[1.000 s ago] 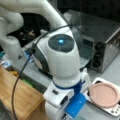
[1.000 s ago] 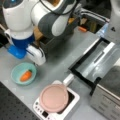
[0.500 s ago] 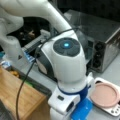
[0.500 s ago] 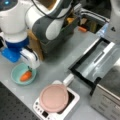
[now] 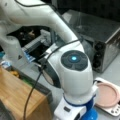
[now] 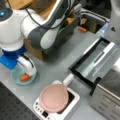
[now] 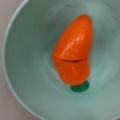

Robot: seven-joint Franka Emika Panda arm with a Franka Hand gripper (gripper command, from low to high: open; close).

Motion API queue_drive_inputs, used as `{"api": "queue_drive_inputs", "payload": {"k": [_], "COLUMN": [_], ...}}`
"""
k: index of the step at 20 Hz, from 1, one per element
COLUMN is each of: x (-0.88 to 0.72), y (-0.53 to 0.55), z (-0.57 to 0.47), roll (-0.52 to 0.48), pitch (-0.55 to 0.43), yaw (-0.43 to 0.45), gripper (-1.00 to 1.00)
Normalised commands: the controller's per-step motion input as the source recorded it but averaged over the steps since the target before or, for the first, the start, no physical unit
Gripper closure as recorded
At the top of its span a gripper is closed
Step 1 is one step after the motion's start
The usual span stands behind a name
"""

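While the claw (image 6: 27, 71) hangs low over a pale green bowl (image 6: 15, 75), its white fingers (image 6: 28, 65) are still above the rim. I cannot tell how far apart they stand, since the wrist view shows neither of them. Nothing appears to be in its grip. The toy carrot (image 6: 25, 77) lies loose on the bowl's floor, directly beneath the claw and just off centre.

I judge the step in hand to be the approach to the carrot, with contact not yet made. A grasp from here would call for the fingers to straddle the carrot across its narrow width rather than along its length. They would also need to go deep enough to clear the curved wall of the bowl (image 7: 22, 62).

Seen in the wrist view, the carrot (image 7: 72, 50) is smooth, glossy orange plastic. It is plump and tapers to a rounded tip, with a seam across its middle and a small green stub at the thick end. The bowl is matte, round and shallow.

Toward a front view's right of the claw sits a white cooktop (image 6: 72, 100) bearing a flat, round pink pan (image 6: 53, 97). Beyond them stands a metal toaster oven (image 6: 100, 62) with its door open.
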Motion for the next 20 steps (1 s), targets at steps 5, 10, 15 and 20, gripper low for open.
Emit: {"api": "queue_drive_inputs", "payload": {"k": [5, 10, 15, 20], "x": [0.30, 0.21, 0.12, -0.01], "y": [-0.18, -0.15, -0.18, -0.22], "z": [-0.03, 0.01, 0.04, 0.02], "roll": [-0.040, -0.051, -0.051, -0.019], "pitch": [0.126, 0.106, 0.066, 0.065], "yaw": [0.123, 0.127, 0.179, 0.174], "gripper": [-1.00, -1.00, -1.00, -1.00]}}
